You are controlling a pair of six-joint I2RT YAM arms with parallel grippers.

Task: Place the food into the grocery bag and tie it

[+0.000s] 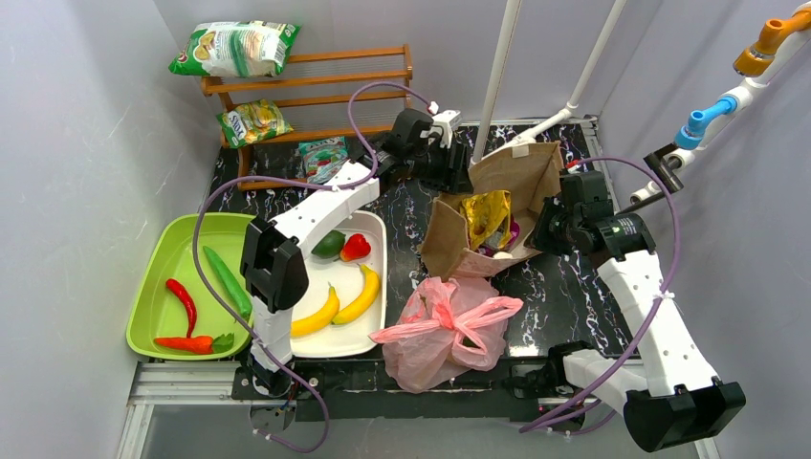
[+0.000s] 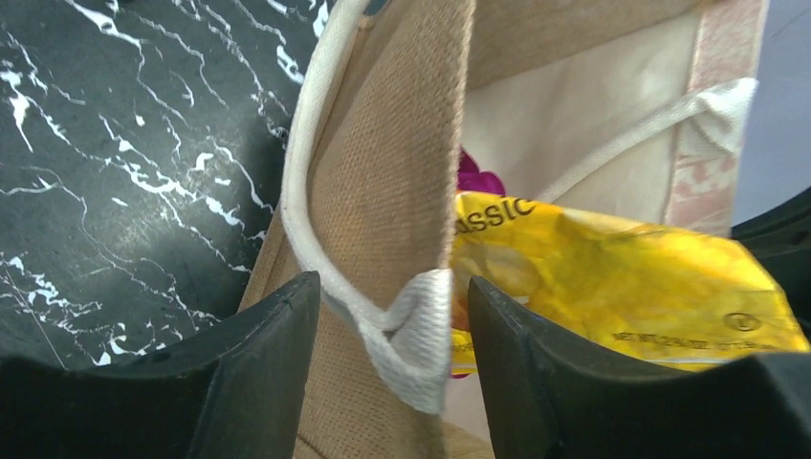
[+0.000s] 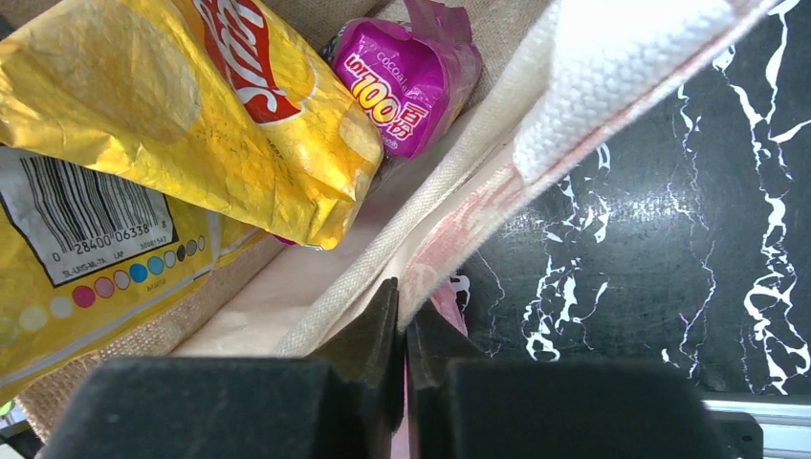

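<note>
The pink grocery bag (image 1: pixel 445 332) lies bunched at the table's near edge, its handles twisted together on top; its contents are hidden. Two yellow bananas (image 1: pixel 359 294) lie in the white tray (image 1: pixel 375 229). No orange shows. My left gripper (image 1: pixel 448 161) (image 2: pixel 392 368) is open, its jaws astride the far wall and white handle (image 2: pixel 416 335) of a brown woven bag (image 1: pixel 521 172). My right gripper (image 1: pixel 547 228) (image 3: pixel 404 320) is shut on that brown bag's near rim (image 3: pixel 497 191).
The brown bag holds a yellow chips bag (image 3: pixel 191 105) and a magenta snack packet (image 3: pixel 411 81). The white tray also holds an avocado and a red pepper. A green tray (image 1: pixel 167 258) holds chillies and a cucumber. A wooden rack (image 1: pixel 316 81) with snack bags stands at the back.
</note>
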